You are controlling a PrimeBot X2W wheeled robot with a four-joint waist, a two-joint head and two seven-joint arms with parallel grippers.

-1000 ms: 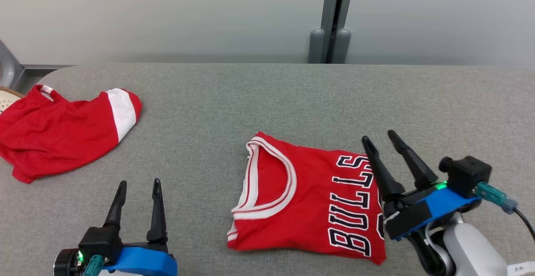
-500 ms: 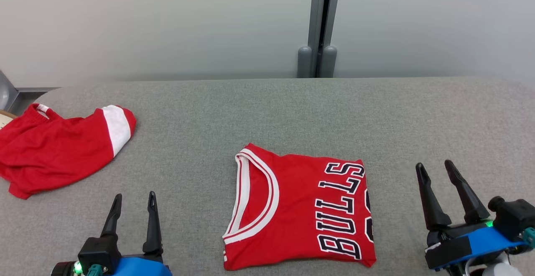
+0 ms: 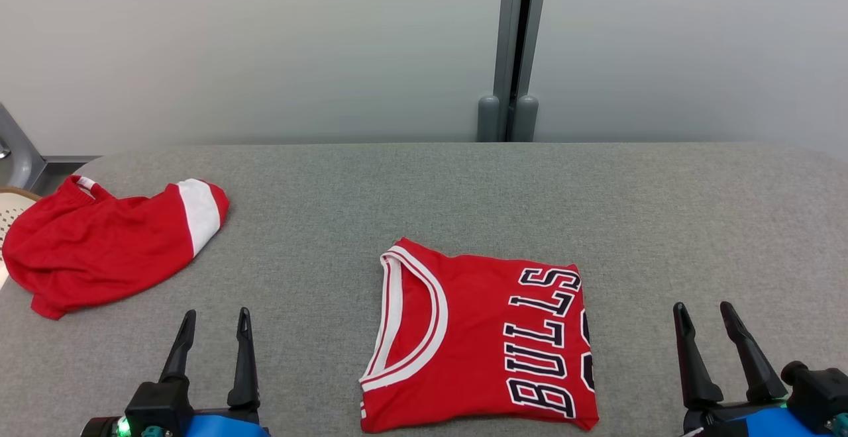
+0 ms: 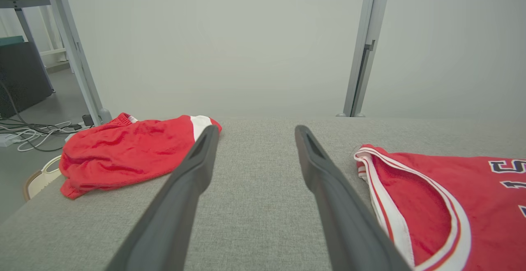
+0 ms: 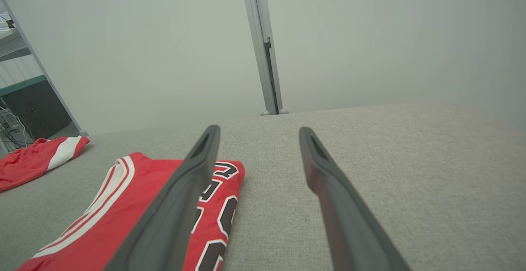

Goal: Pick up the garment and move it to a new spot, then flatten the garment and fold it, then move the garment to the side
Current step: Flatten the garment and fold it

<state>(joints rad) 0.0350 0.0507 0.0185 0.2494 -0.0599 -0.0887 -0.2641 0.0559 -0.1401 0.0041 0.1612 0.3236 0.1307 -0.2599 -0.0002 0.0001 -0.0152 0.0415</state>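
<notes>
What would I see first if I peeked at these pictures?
The bright red jersey with BULLS lettering, folded neatly in the middle of the grey table. Next, the rumpled red shorts at the table's left end. The left gripper and right gripper sit open either side of the jersey, touching nothing.

In front of me is a grey fabric-covered table (image 3: 424, 192). A folded red Bulls jersey (image 3: 477, 351) lies flat near its front middle. Crumpled red shorts (image 3: 99, 251) with a white band lie at my far left, well apart.
</notes>
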